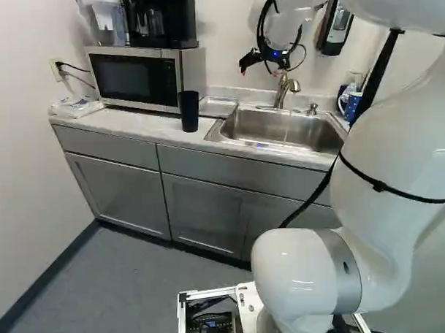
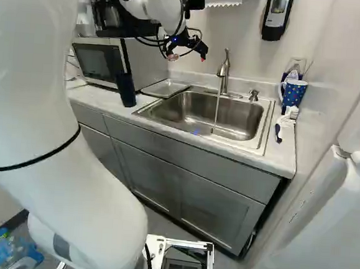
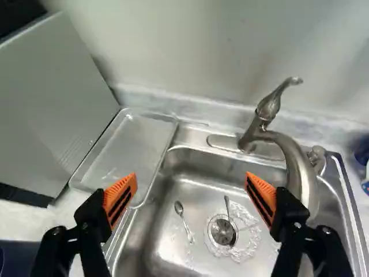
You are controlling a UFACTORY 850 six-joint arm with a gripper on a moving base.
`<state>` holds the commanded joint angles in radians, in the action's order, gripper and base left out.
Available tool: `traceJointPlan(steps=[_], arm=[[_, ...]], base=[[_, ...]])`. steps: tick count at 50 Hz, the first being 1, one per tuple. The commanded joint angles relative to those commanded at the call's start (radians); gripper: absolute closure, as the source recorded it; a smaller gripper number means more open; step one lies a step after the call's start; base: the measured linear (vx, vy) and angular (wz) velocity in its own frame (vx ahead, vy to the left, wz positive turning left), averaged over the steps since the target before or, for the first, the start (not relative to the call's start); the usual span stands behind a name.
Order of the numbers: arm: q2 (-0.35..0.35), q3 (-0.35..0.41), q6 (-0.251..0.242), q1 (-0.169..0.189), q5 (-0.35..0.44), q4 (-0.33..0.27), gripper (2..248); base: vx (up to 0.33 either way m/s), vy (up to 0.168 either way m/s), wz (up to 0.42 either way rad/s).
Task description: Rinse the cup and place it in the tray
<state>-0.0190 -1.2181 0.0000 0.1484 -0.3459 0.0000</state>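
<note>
In the right base view my gripper (image 2: 188, 56) hangs above the sink's back left part. The wrist view shows the gripper (image 3: 192, 182) open, nothing between its orange pads. A tall dark cup (image 1: 189, 111) stands upright on the counter between microwave and sink; its dark side (image 3: 17, 258) shows beside one finger in the wrist view. The shallow metal tray (image 3: 132, 138) lies between microwave and sink, ahead of that finger, with no cup in it. Water runs from the faucet (image 2: 223, 72) into the sink (image 2: 169, 112).
Two spoons lie in the sink, one (image 3: 184, 222) beside the drain, another (image 3: 229, 209) at it. The microwave (image 1: 135, 78) stands left of the tray. A dotted blue mug (image 2: 293, 93) and a brush (image 2: 284, 121) are right of the sink. A soap dispenser (image 2: 277, 14) hangs on the wall.
</note>
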Motion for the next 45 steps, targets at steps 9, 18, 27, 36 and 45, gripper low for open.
traceJointPlan(steps=[9,18,27,36,45], arm=[[-0.047,0.046,0.000,0.005,-0.084,0.000,3],[-0.082,0.080,0.000,0.018,-0.172,0.000,3],[-0.090,0.087,0.000,0.037,-0.261,0.000,3],[-0.089,0.087,0.000,0.061,-0.341,0.000,3],[-0.087,0.085,0.000,0.087,-0.348,0.000,3]], base=[[0.000,0.000,0.000],[0.000,0.000,0.000],[0.000,0.000,0.000],[0.000,0.000,0.000],[0.000,0.000,0.000]])
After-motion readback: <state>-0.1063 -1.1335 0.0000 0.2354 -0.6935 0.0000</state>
